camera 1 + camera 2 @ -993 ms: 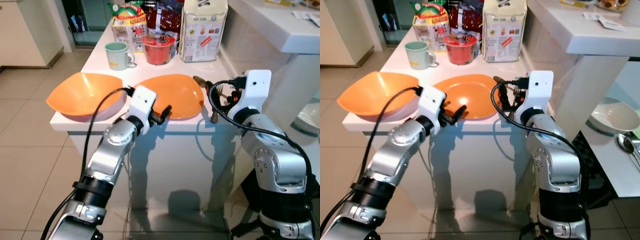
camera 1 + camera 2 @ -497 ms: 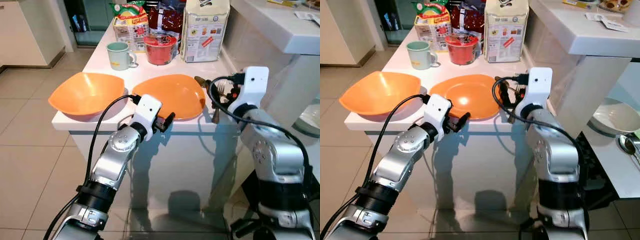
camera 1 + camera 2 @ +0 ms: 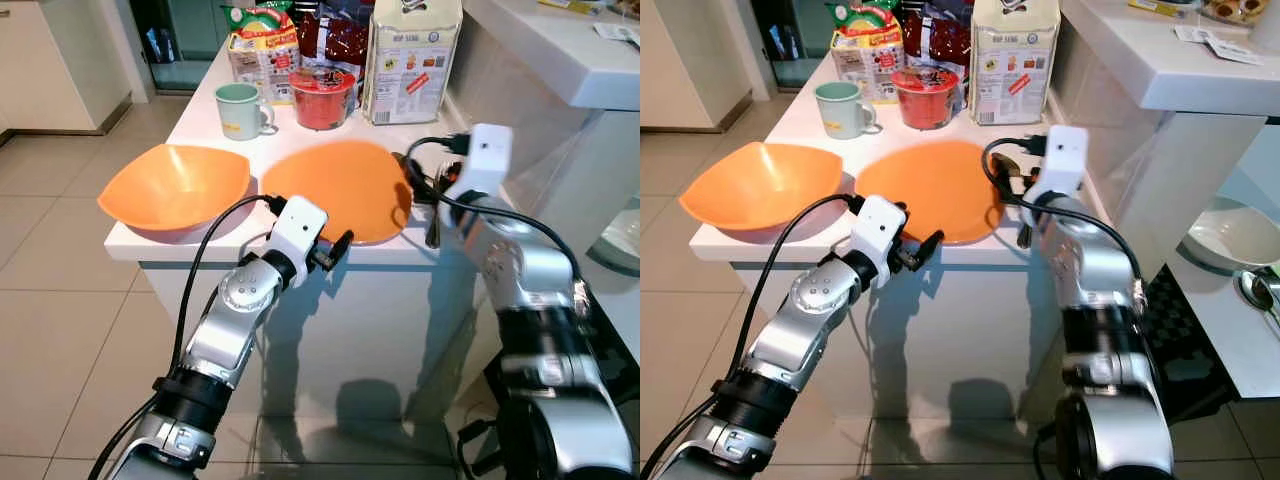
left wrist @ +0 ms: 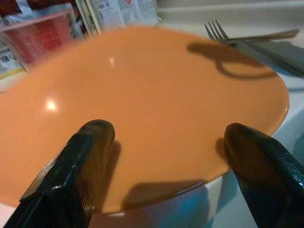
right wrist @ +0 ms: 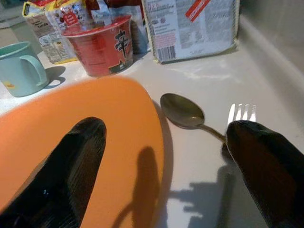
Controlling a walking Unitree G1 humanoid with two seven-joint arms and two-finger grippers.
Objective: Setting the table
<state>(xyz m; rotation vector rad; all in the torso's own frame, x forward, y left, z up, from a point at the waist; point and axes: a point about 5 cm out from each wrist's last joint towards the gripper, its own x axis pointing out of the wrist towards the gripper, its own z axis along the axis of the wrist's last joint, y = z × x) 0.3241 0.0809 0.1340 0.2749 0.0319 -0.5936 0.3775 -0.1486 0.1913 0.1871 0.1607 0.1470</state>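
Vs. 1 s ago: left pincer had dropped at the near rim of the orange plate to just above the tabletop; fingers apart, nothing held. Right pincer had swung in over the plate's right side, fingers spread wide in right wrist view, one finger over the plate, the other finger over the cutlery; holding nothing. Plate itself looked tilted, its far side raised, between the orange bowl and the cutlery. Judgement: plate placement probably still under way, left arm staying at the near rim; right arm lining up on the plate's right rim, next likely step. Views: right wrist cam showed the spoon lying just beside the plate rim, fork tines next to it, both on bare tabletop; in head views these were mostly hidden behind right arm and cable. Left wrist cam showed the fork beyond the plate's far edge, and plate overhang at the tabletop edge. Head views and right wrist cam gave the backdrop: green mug, red noodle cup, carton.
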